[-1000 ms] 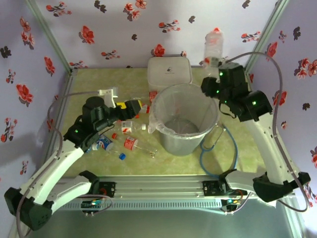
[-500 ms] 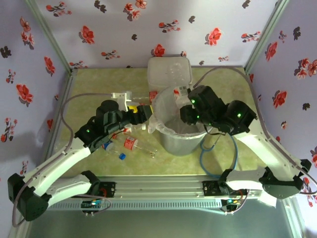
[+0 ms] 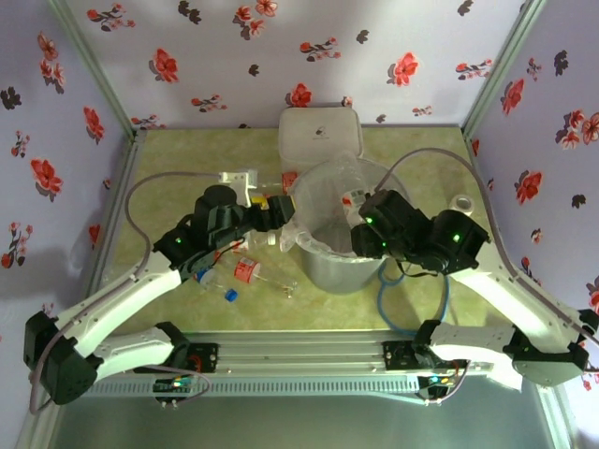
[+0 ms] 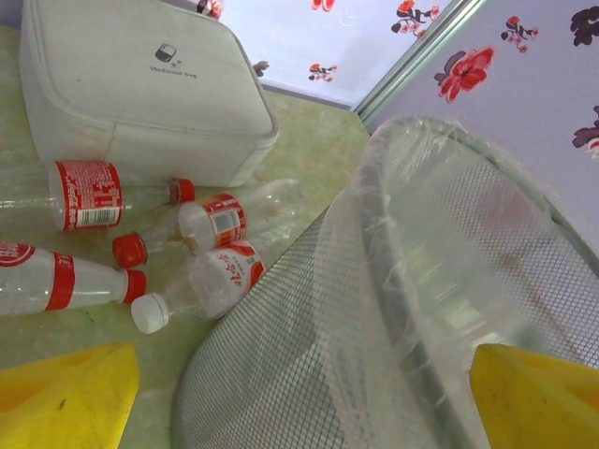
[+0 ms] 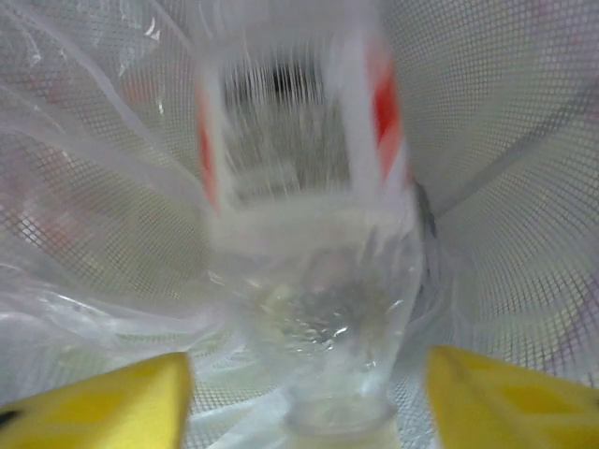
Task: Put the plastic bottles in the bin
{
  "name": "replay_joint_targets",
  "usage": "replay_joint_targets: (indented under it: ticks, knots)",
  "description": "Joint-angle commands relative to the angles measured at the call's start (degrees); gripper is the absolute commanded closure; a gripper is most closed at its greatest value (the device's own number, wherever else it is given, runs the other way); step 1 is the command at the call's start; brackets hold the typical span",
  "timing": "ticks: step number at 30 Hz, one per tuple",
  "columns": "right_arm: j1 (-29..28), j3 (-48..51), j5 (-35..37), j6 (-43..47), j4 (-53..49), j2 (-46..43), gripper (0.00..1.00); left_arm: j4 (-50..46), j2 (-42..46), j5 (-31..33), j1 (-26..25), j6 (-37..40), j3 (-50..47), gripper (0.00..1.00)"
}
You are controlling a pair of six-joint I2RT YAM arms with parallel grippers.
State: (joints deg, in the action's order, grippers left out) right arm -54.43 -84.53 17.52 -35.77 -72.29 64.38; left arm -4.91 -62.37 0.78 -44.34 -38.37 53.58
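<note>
The bin (image 3: 329, 271) is a round grey mesh bucket lined with a clear bag. My right gripper (image 3: 369, 236) hangs over its mouth, open. A clear bottle with a red-and-white label (image 5: 309, 281) is blurred between the yellow fingertips (image 5: 103, 402), apart from both, with the bin's mesh (image 5: 524, 140) behind it. My left gripper (image 3: 274, 211) is open beside the bin's left wall (image 4: 440, 262). Several red-labelled bottles (image 4: 86, 194) (image 4: 213, 221) (image 4: 223, 279) lie by the bin's foot. More bottles lie on the table (image 3: 245, 269), one with a blue label (image 3: 197, 272).
A white square lidded box (image 3: 320, 133) (image 4: 140, 84) stands right behind the bin. A blue hose (image 3: 412, 285) loops on the table to the bin's right. A small white ring (image 3: 460, 202) lies near the right wall. Floral walls close off three sides.
My right arm swung from the back right corner down over the bin with a bottle, then opened; the bottle is loose between its fingers. My left gripper moved right, up to the bin.
</note>
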Motion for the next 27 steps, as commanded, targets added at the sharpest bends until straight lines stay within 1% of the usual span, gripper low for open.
replay_joint_targets:
  ticks: [1, 5, 8, 10, 13, 16, 19, 22, 24, 27]
  knots:
    - [2.0, -4.5, 3.4, 2.6, -1.8, 1.7, 0.22, -0.7, 0.8, 2.5, -0.3, 3.1, 2.4, 0.08]
    - [5.9, -7.0, 3.1, 5.9, 1.0, 4.6, 0.22, -3.4, 2.1, 4.3, -0.2, 4.6, 3.2, 0.07]
    - [9.0, -8.0, 2.0, 8.1, 4.0, 8.4, 0.25, -8.0, 3.5, 6.2, -0.2, 5.5, 4.4, 0.07]
    - [10.1, -9.0, -1.0, 10.2, 5.2, 12.1, 0.27, -11.9, 4.8, 7.8, -0.1, 6.2, 5.2, 0.06]
    - [10.9, -11.1, -2.2, 12.6, 3.6, 17.9, 0.31, -16.5, 6.9, 9.5, 0.5, 6.5, 5.3, 0.06]
    - [11.4, -11.9, -4.9, 13.8, 0.4, 22.2, 0.35, -17.9, 9.0, 9.4, 1.6, 5.7, 3.6, 0.05]
    - [11.5, -8.4, -9.1, 14.2, 1.0, 22.3, 0.40, -17.4, 10.2, 8.6, 3.1, 4.7, 1.5, 0.05]
    - [12.4, -2.4, -13.6, 12.6, 4.1, 21.9, 0.45, -16.3, 10.1, 7.5, 4.5, 3.8, 0.0, 0.05]
    - [12.7, 0.8, -14.2, 12.0, 5.9, 22.5, 0.46, -15.5, 10.0, 6.6, 5.4, 3.2, -0.5, 0.05]
    - [14.7, 5.3, -14.4, 11.1, 9.7, 23.9, 0.53, -14.8, 9.9, 5.6, 6.6, 2.8, -0.8, 0.05]
